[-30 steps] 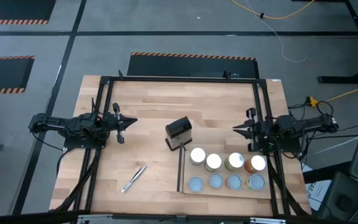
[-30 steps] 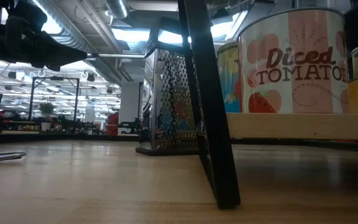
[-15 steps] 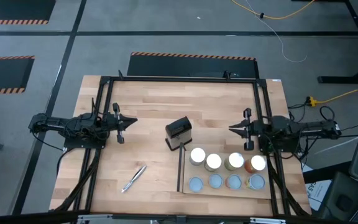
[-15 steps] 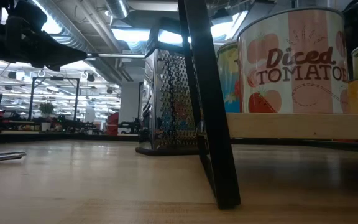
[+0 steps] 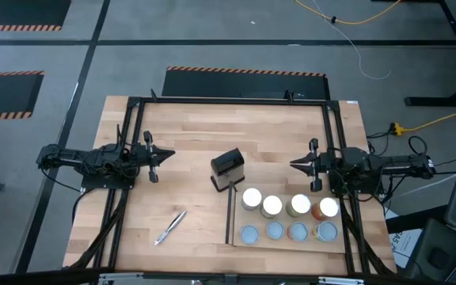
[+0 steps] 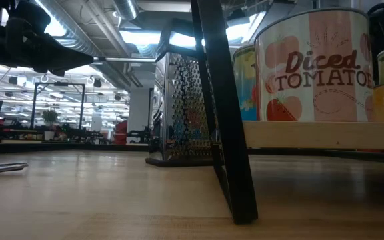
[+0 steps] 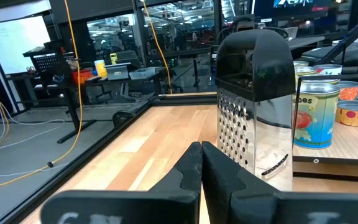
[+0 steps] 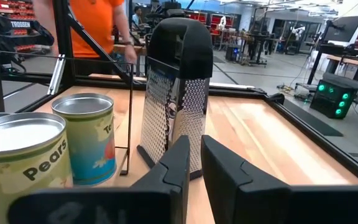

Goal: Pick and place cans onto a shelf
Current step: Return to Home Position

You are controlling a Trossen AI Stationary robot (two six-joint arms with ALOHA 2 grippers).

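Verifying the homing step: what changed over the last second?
The right hand shifted slightly toward the table's middle, holding nothing. Nothing was taken hold of or let go. The left hand, the cans, the grater and the pen-like tool stayed put.

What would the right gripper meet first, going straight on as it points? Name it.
The box grater. The right gripper points across the table, and its wrist view shows the grater standing upright dead ahead; the cans on the shelf lie beside that line. Depth is unclear, but nothing nearer shows.

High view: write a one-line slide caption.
Eight cans stand on the shelf; left gripper and right gripper wait, box grater between.
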